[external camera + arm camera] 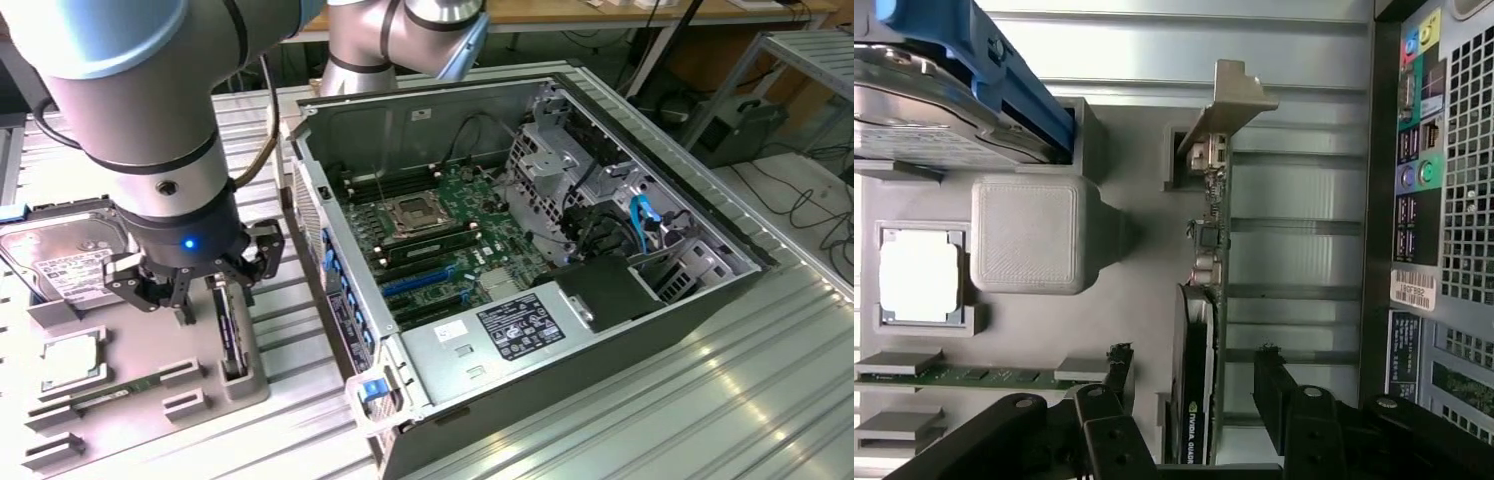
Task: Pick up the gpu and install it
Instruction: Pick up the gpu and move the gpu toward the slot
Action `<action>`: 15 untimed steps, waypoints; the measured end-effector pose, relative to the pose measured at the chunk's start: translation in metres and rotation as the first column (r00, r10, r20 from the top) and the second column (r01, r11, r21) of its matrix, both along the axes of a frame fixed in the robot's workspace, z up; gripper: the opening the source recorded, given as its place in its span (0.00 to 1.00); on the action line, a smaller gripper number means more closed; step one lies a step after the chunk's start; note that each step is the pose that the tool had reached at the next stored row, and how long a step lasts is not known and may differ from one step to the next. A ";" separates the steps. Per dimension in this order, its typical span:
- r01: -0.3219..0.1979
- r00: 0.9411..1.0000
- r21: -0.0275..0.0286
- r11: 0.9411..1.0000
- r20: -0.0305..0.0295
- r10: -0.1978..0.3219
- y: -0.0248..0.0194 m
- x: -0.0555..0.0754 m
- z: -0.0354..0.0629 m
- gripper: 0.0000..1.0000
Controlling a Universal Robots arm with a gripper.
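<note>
Grey moulded tray sits at the exterior view's left on the ribbed metal table. Its near end carries the narrow green memory stick, and the square processor lies just beyond that. On the tray's right side the gpu stands on its long edge in a slot, with its pale bracket at the far end. The gripper hangs over the card with its black fingers spread wide, one on each side. The wrist view shows a gap between each finger and the card, so nothing is held. Farther back on the tray, the silver hard drive rests with its white label up. At the exterior view's right, the open computer case lies on its side, and the green motherboard is exposed inside it.
</note>
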State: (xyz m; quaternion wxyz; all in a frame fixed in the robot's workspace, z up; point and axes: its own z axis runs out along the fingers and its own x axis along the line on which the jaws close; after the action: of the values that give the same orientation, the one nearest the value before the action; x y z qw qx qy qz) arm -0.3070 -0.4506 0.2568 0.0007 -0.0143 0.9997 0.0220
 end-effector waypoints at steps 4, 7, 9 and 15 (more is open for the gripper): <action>0.002 1.000 0.000 1.000 -0.002 -0.002 0.0001 0.000 -0.0074 0.60; 0.003 1.000 0.000 1.000 -0.004 -0.003 0.0000 0.000 -0.0128 0.60; 0.004 1.000 0.000 1.000 -0.007 -0.004 0.0000 0.000 -0.0168 0.60; 0.006 1.000 0.000 1.000 -0.014 -0.006 0.0000 0.000 -0.0278 0.58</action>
State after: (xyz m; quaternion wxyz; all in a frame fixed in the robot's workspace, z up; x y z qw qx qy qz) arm -0.3070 -0.4506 0.2290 -0.0060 -0.0113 0.9997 0.0221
